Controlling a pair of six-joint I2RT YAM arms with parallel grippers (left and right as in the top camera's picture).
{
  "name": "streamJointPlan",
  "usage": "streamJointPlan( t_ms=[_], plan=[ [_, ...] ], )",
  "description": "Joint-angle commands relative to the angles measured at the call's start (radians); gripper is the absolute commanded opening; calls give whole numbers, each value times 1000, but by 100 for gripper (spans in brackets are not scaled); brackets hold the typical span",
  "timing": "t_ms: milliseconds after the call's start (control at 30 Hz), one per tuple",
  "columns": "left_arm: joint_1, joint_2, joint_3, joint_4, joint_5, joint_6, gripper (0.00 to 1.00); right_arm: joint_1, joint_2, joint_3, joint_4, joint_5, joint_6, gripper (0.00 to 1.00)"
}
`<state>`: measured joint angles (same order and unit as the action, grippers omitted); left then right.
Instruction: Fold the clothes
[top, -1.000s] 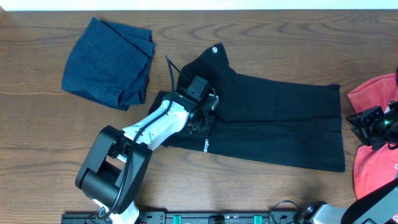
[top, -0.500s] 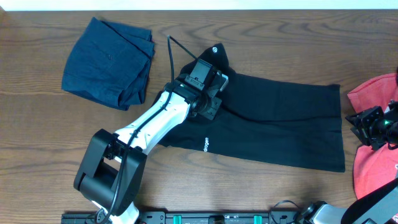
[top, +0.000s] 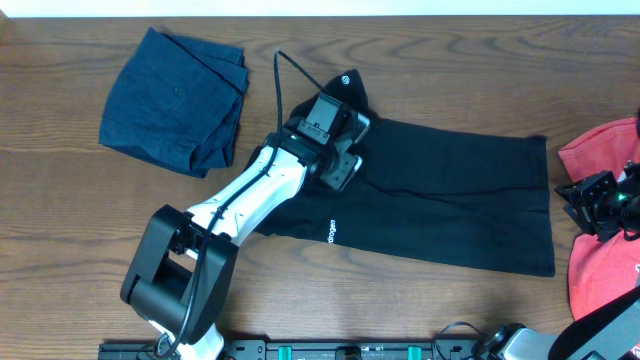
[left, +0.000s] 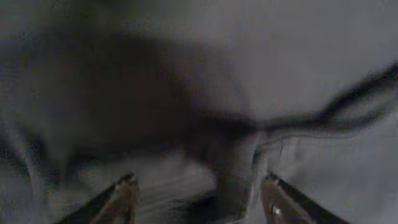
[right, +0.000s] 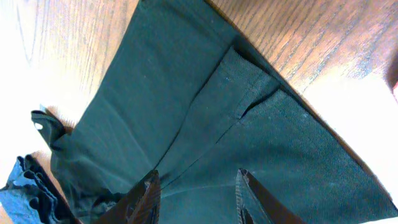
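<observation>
The left wrist view is badly blurred. It shows only grey-black cloth with dark folds, and it is hard to tell which part of the cloth this is. The red shirt (top: 600, 260) is cut off by the right edge of the overhead view, so only part of it shows. The left arm covers a part of the black shirt (top: 450, 190) near its left end.

The black shirt lies in the middle of the wooden table (top: 60, 220). Its long axis runs from left to right and dips a little toward the right. Its narrow end points to the upper left and its wide, straight end points to the right. The navy garment (top: 175, 100) lies folded at the upper left, apart from the black shirt.

A small white round mark sits at the upper left tip of the black shirt. A short white word is printed near its lower edge, and it reads "drogen".

The left gripper (top: 338, 160) is over the left part of the black shirt. In its own view the fingers (left: 127, 199) stand spread apart just above the cloth and pinch nothing. The right gripper (top: 572, 205) is between the black shirt and the red shirt. Its fingers (right: 146, 193) are apart, with nothing between them, above the black shirt's wide end.
</observation>
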<state>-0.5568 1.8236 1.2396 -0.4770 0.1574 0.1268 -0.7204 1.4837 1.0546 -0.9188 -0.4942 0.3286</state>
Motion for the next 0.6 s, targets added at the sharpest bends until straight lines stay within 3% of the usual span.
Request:
streamJointPlan(
  t_ms=[0, 133, 567],
  plan=[
    [2, -19, 10, -104, -33, -72, 68, 8, -12, 16, -2, -6, -8, 38],
    [-1, -14, -8, -224, -9, -97, 54, 8, -12, 16, -1, -6, -8, 39],
    [-1, 2, -151, 80, -72, -48, 53, 8, -12, 16, -3, -7, -8, 39]
  ],
)
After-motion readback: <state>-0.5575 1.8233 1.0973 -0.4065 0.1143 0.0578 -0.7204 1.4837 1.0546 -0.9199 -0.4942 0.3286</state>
